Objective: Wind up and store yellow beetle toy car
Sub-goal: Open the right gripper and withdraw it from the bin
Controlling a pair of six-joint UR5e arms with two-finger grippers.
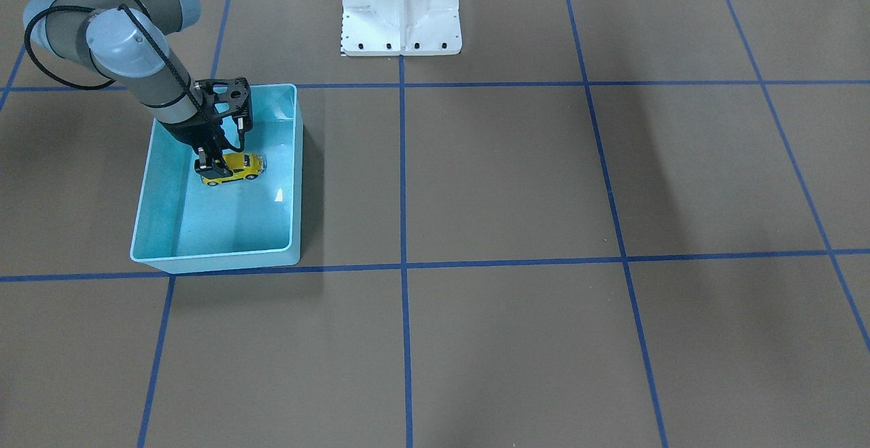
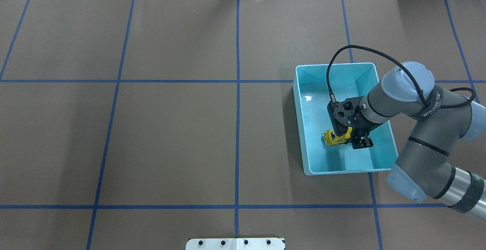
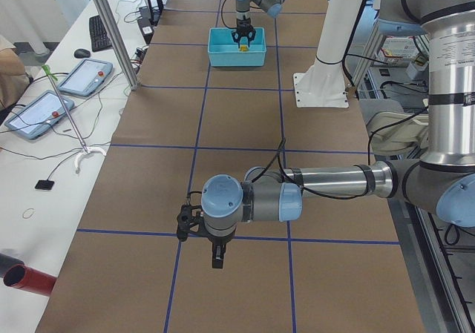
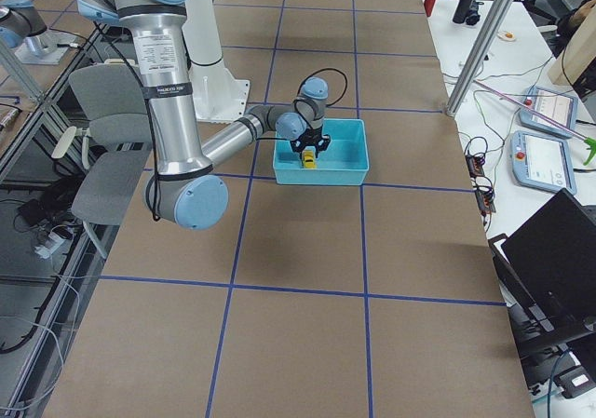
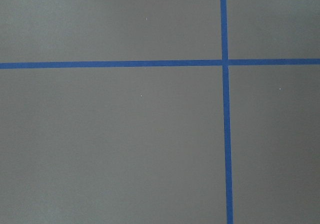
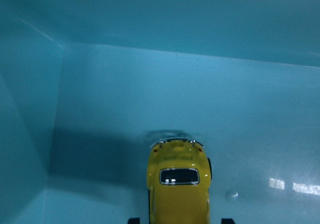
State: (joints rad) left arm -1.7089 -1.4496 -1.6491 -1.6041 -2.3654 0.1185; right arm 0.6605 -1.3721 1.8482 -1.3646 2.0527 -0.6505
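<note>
Jaws of the right gripper (image 1: 212, 164) flank the yellow beetle toy car (image 1: 239, 165) low inside the light blue bin (image 1: 217, 253) (pinch unconfirmed); storing apparently underway, next likely release and lift clear.

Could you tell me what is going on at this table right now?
The right gripper is down inside the light blue bin, straddling one end of the yellow beetle toy car, which sits at or just above the bin floor. Whether it is clamped is unclear. The left gripper hangs over the table, far from the bin.
</note>
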